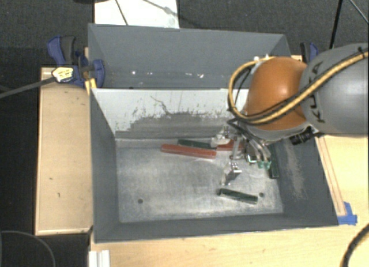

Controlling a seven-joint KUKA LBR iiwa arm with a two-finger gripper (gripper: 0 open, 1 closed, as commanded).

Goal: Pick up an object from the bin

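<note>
My gripper point(234, 170) hangs low in the right half of the bin, under the arm's orange cover. Its tip is just above a short dark green bar point(237, 196) that lies flat on the bin floor near the front. To the left of the gripper a long reddish-brown stick point(188, 151) lies across the floor. A second dark green bar point(194, 143) rests right behind that stick, close to the back slope. Nothing is visibly held.
The arm and its orange cover with looped cables hide the bin's right rear corner. The bin's walls slope steeply down to the floor. A small dark green piece point(272, 169) lies by the right wall.
</note>
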